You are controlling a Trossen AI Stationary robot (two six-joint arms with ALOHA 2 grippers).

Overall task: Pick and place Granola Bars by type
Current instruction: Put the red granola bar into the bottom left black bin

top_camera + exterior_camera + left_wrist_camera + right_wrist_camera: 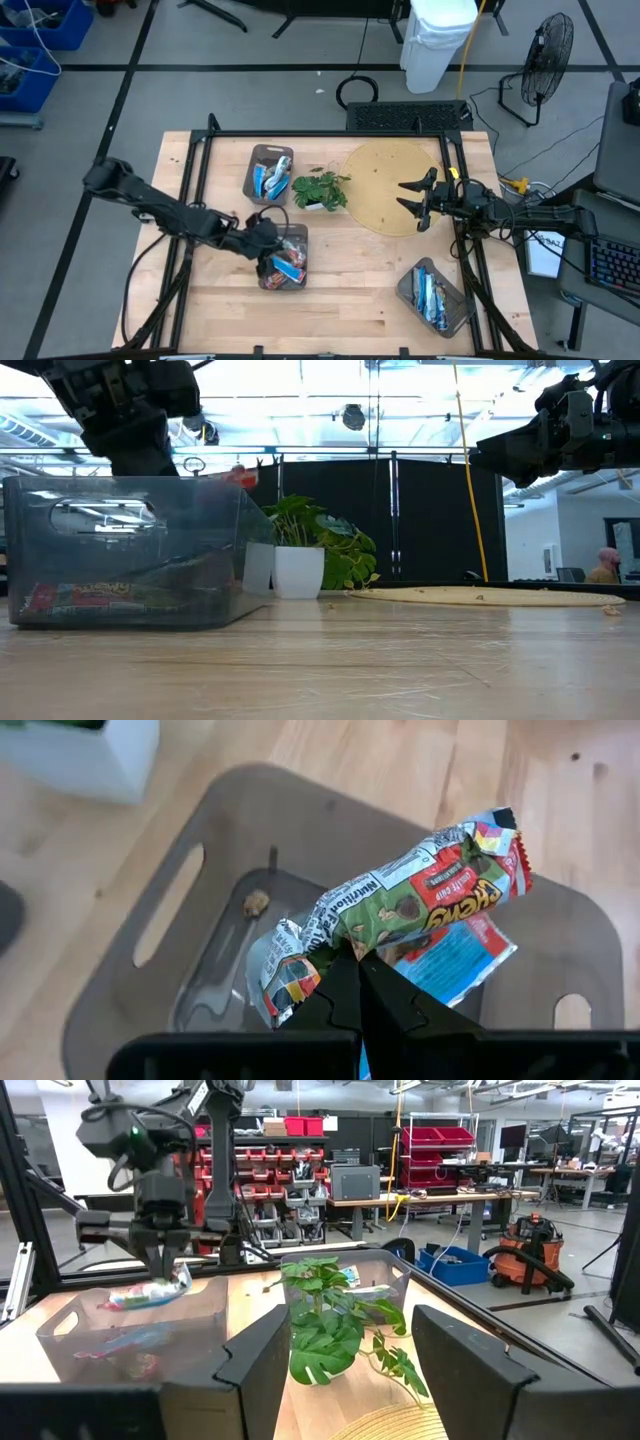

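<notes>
My left gripper (pixel 270 252) hangs over the middle grey tray (pixel 300 236), shut on a red-green granola bar (pixel 400 905). In the right wrist view this bar (pixel 150 1292) shows just above the tray's rim. Other red bars (pixel 290 266) lie in that tray. The far tray (pixel 258 160) holds blue bars (pixel 270 180), and so does the near-right tray (pixel 405 285), whose bars (pixel 432 297) lie on its floor. My right gripper (pixel 415 198) waits open over the round wooden disc (pixel 385 180), nothing between its fingers. My left gripper pinches the red-green bar between its two fingers near the middle of its length, at one long edge of the wrapper (pixel 345 942). The fingers slant down from the table's left side and lie across the bar. The bar is roughly level, lifted clear above the tray.
A small leafy plant in a white pot (pixel 320 190) stands between the far tray and the disc, close to the middle tray. Black frame rails (pixel 200 180) run along the table's left, far and right sides. Bare wood (pixel 350 300) lies between the middle and near-right trays.
</notes>
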